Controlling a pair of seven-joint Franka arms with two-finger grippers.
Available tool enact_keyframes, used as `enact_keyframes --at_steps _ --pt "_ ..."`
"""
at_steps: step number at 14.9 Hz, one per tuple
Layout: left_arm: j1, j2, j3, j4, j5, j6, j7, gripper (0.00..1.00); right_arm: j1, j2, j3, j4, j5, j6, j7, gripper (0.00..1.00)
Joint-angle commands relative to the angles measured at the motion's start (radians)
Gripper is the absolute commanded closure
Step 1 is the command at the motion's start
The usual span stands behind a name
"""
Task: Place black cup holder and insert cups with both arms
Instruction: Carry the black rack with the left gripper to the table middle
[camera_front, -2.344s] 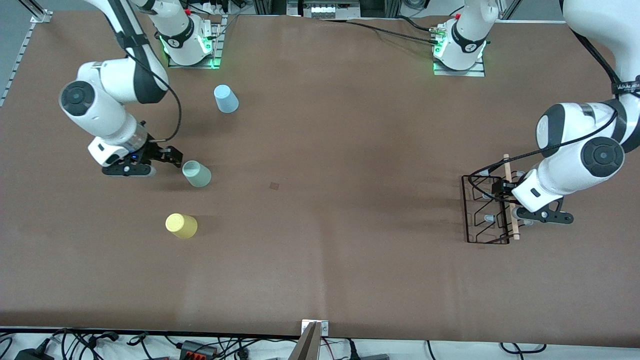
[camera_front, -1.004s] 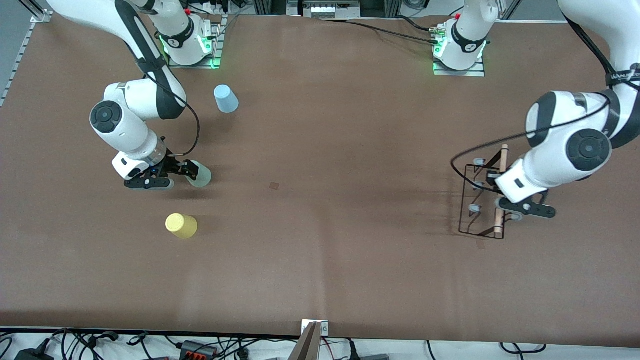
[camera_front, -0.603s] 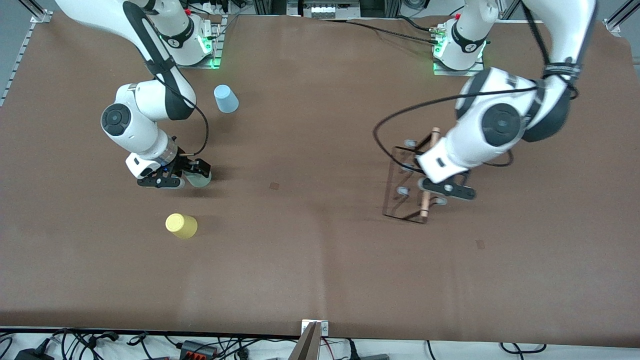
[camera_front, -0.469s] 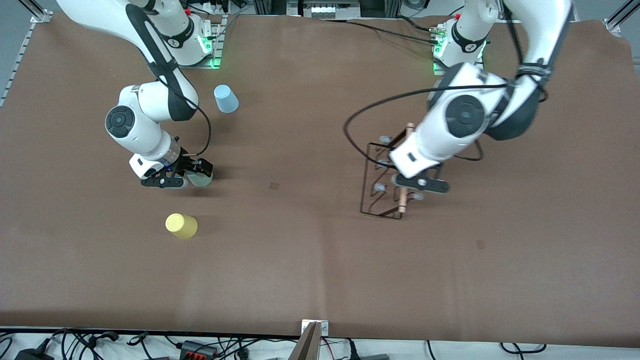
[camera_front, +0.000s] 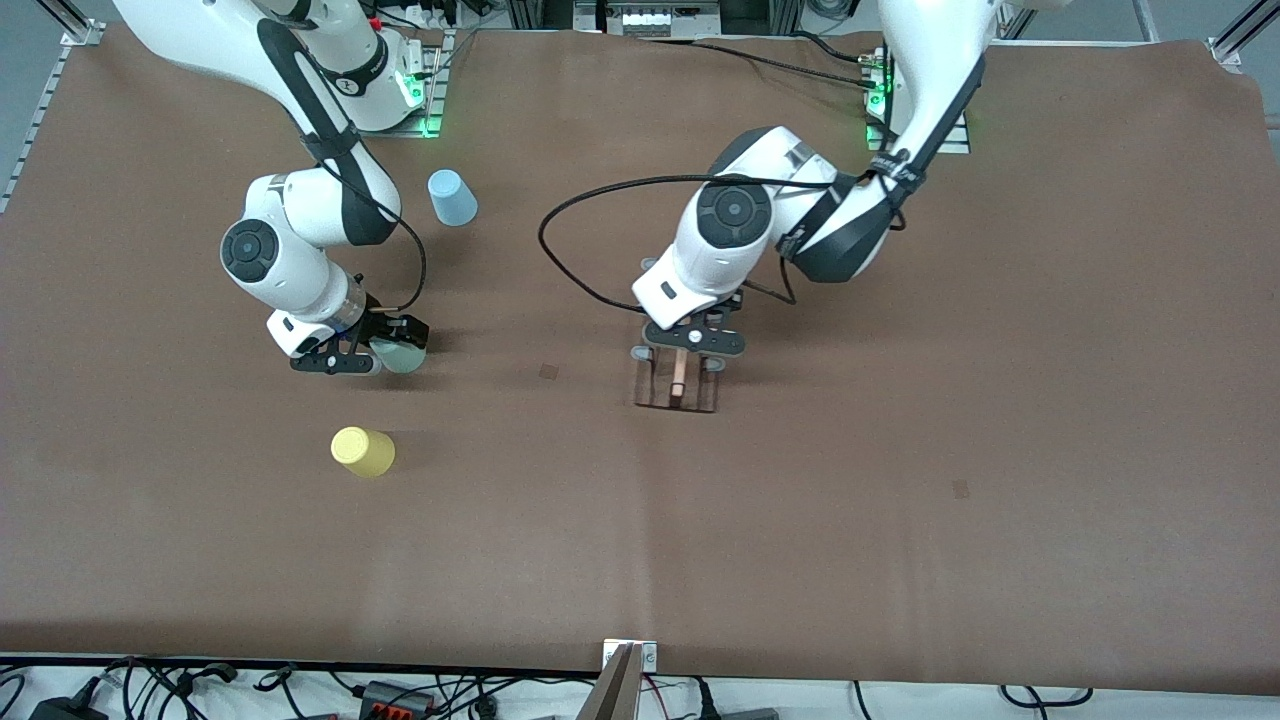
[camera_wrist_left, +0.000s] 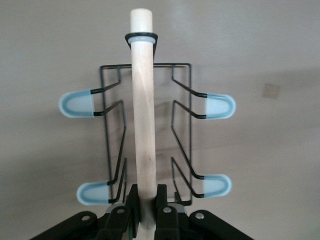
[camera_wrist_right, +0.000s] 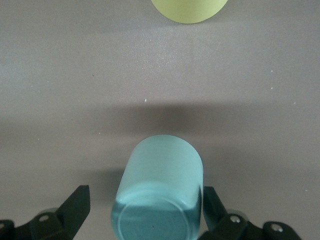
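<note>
The black cup holder sits near the middle of the worktop, gripped by its light wooden rod; the left pincer is clamped on the end of that rod, as the left wrist view shows, with four pale blue prong tips in sight on either side of the rod; whether the wire base already rests on the worktop or hangs just above it cannot be told.

The mint green cup stands upside down toward the right arm's end of the worktop; the right pincer brackets it with fingers spread, one on each side; the right wrist view shows a clear gap only at the left finger, so the cup is not yet gripped.

The yellow cup stands nearer to the front camera than the mint green cup; the light blue cup stands farther from it; both are upside down and well apart from either pincer.

Step in hand, as judged: placement of the holder, with the first cup pick-up prepared in parallel.

Next move calls for: seating the holder flat and releasing the rod; closing the right pincer on the mint green cup, then carrying it over a prong.

No brand, label or legible writing is visible on the holder or the cups.
</note>
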Motion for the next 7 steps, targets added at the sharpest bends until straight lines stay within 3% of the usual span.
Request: enact_keyframes --at_steps 1,2,5,6,7 --pt "-0.044 0.024 0.005 0.045 -0.005 0.006 -0.039 0.99 -0.002 -0.008 -0.002 -0.010 0.020 -0.005 -0.003 0.01" --pt "-0.044 0.033 0.005 0.045 0.000 0.006 -0.060 0.99 -0.003 -0.008 -0.002 -0.010 0.020 -0.007 -0.005 0.11" --pt "-0.053 0.044 0.005 0.045 0.001 0.006 -0.077 0.98 -0.005 -0.012 -0.003 -0.007 0.020 -0.018 -0.011 0.56" --pt "-0.052 0.039 0.007 0.045 0.003 0.006 -0.076 0.71 -0.006 -0.017 -0.003 -0.004 0.022 -0.027 -0.012 0.69" --pt "-0.050 0.036 0.013 0.045 0.015 0.004 -0.067 0.01 -0.006 -0.024 -0.005 0.002 0.020 -0.033 -0.015 0.79"
